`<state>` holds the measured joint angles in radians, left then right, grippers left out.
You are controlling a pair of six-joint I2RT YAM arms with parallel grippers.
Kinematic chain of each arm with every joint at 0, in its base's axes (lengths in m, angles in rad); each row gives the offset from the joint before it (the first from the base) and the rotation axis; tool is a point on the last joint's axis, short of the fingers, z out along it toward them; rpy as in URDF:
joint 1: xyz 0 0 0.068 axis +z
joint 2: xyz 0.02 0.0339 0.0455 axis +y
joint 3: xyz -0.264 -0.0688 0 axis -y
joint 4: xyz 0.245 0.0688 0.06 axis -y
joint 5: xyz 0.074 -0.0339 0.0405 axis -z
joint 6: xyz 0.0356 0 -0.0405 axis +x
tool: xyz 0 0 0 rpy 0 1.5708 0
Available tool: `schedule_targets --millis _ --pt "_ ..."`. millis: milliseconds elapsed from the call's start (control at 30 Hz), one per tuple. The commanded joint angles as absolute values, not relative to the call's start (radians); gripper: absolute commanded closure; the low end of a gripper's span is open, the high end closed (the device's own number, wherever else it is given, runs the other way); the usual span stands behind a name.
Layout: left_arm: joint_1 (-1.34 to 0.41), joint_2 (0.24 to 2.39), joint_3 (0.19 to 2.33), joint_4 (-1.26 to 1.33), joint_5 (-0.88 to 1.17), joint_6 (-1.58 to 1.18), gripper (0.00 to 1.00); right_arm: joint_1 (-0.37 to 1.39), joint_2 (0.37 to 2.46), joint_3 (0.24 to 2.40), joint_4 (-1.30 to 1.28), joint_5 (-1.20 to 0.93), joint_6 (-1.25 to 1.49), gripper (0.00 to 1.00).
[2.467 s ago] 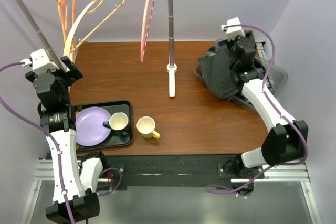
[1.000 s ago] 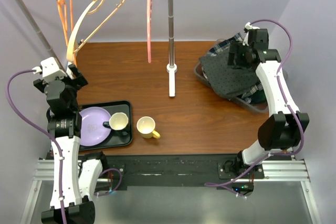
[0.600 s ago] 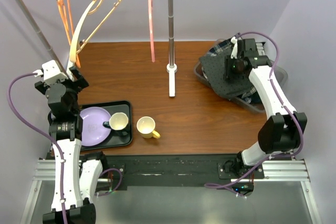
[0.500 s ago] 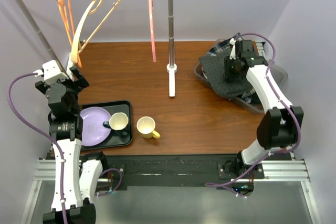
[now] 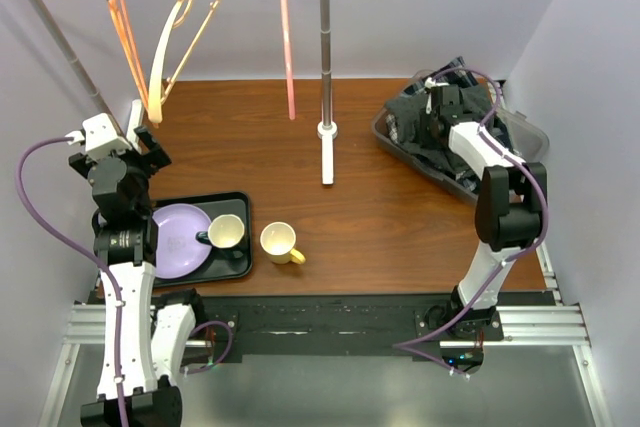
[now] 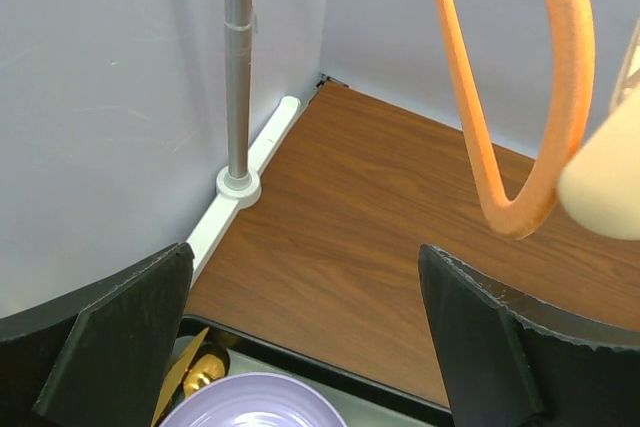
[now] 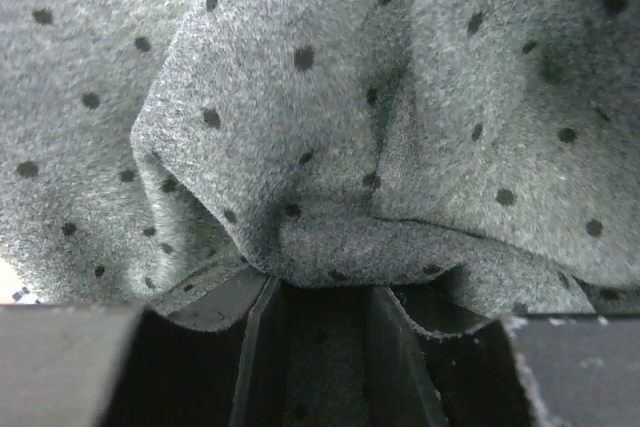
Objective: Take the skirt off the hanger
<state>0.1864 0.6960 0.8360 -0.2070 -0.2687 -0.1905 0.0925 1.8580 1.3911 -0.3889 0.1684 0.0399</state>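
I am seeing the skirt (image 5: 418,127), grey with dark dots, lying bunched in the bin (image 5: 528,137) at the desk's (image 5: 400,217) far right. The right tool (image 7: 318,342) is pressing into it, fingers partly open, letting go of the fabric. The left tool (image 6: 300,337) is hanging spread apart, gripping nothing, near the orange hanger (image 6: 520,97) and above the purple plate (image 5: 172,243).

brown wooden table (image 5: 380,217) carries black tray (image 5: 240,205), yellow mug (image 5: 279,243), grey bin (image 5: 455,185).
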Motion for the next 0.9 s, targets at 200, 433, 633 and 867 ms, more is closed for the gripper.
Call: schedule_targets --millis 200,433,633,867 --pt "0.179 0.695 0.858 -0.192 -0.282 -0.192 0.00 0.083 1.933 1.341 -0.339 0.147 0.077 0.64" --pt "0.179 0.678 0.836 -0.183 -0.288 -0.190 0.01 0.083 1.790 1.492 -0.549 0.152 0.117 0.37" --pt "0.181 0.673 0.834 -0.181 -0.287 -0.189 0.01 0.083 1.737 1.618 -0.655 0.202 0.107 0.28" --pt "0.179 0.676 0.838 -0.181 -0.282 -0.186 0.00 0.074 1.718 1.770 -0.628 0.248 0.123 0.29"
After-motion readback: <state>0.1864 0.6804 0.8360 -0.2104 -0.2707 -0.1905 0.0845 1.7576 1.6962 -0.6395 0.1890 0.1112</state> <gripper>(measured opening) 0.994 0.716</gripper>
